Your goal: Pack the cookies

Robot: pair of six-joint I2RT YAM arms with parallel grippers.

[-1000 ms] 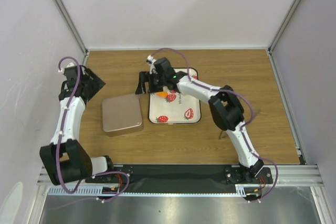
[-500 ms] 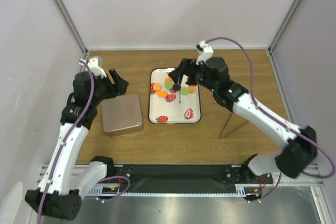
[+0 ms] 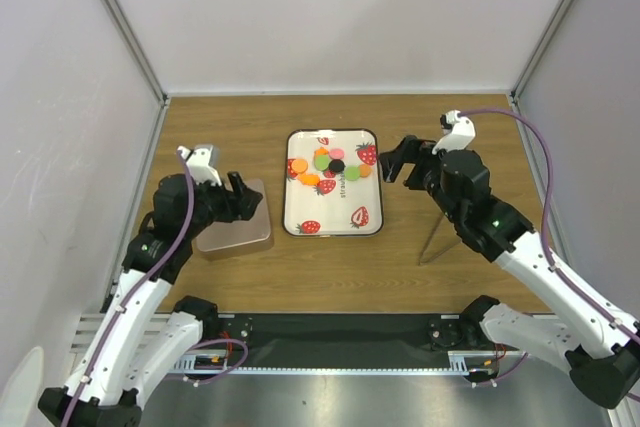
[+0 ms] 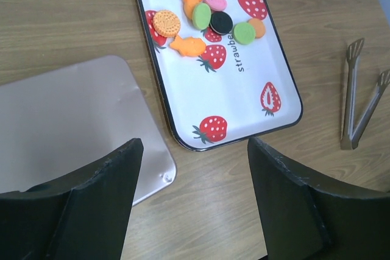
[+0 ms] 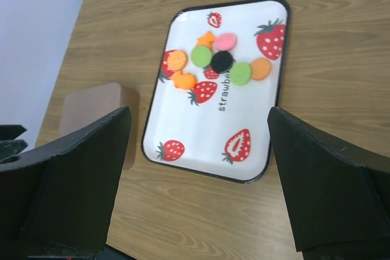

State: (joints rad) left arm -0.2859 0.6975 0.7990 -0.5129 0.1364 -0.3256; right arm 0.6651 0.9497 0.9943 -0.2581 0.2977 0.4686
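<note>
Crowding is the hazard. The left hand (image 4: 195, 144), jaws wide and empty, hangs with the tan box (image 4: 67, 120) beneath it; the right hand (image 5: 198, 114), even wider and empty, has the tray (image 5: 275, 120) on its left. Ahead of both, at the tray's far end, the cookies (image 4: 210, 19) touch and overlap, so a pinch could drag neighbours or flick one off.

Txt "strawbe" on tray (image 4: 244, 92)

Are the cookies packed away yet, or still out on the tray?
Still out: the cookies lie clustered at the far end of the strawberry tray.
</note>
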